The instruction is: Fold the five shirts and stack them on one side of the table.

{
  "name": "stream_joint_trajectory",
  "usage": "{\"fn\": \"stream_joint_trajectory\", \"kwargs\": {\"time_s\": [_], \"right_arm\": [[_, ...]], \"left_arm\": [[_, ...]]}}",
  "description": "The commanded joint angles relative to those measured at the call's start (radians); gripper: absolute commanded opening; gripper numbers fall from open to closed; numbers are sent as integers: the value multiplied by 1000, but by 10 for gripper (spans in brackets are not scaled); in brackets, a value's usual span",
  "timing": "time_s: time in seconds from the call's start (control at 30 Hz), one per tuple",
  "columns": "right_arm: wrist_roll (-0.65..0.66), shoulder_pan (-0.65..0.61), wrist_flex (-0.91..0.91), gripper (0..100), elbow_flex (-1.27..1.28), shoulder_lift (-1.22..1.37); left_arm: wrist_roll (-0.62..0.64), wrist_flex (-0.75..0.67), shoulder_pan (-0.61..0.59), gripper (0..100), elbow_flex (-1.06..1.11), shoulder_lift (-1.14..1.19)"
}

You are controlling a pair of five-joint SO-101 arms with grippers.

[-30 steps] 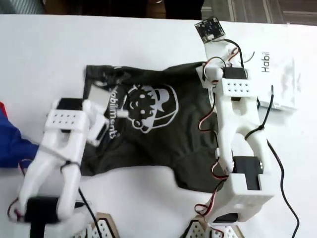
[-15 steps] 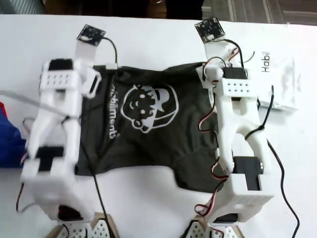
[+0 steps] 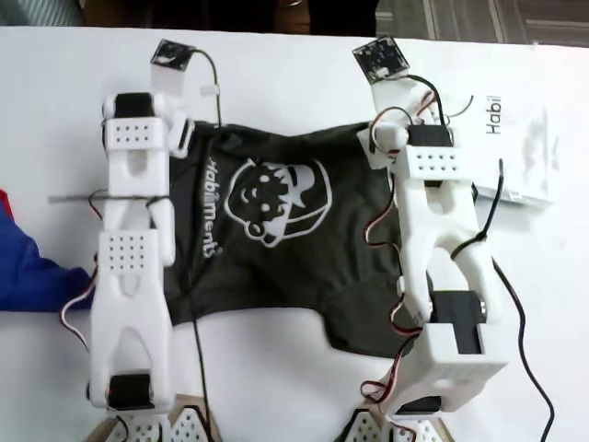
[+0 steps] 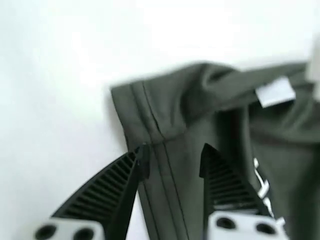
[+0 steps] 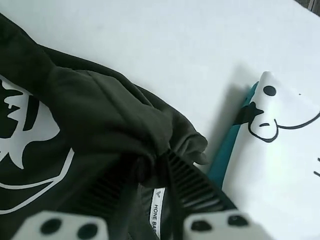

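Left pincer stands open, with the hemmed edge of the dark shirt between its fingers, just short of the corner. Right pincer is closed on a bunched fold of the same shirt.

The shirt lies spread at the centre of the worktop, print up. The left pincer is at its 10 o'clock corner, the right at its 2 o'clock corner. A blue garment lies at the worktop's 9 o'clock edge.

Step in hand, as judged: secure both far corners for a fold toward 6 o'clock.

1. Lower the left pincer onto the hem and close on every layer there.
2. Confirm the grip sits near the corner, not mid-edge.
3. Raise both corners level and carry them evenly, so that the crease is not skewed.

Note: the right grip holds a wad, not a flat edge, so expect slack on that side.
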Motion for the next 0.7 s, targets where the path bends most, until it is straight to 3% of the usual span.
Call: {"fn": "stream_joint_trajectory", "kwargs": {"time_s": [0.0, 0.67], "right_arm": [[0, -10, 4, 19, -52, -65], [0, -4, 2, 19, -52, -73]], "left_arm": [[5, -17, 8, 213, -94, 15], [6, -149, 5, 215, 108, 8]]}}
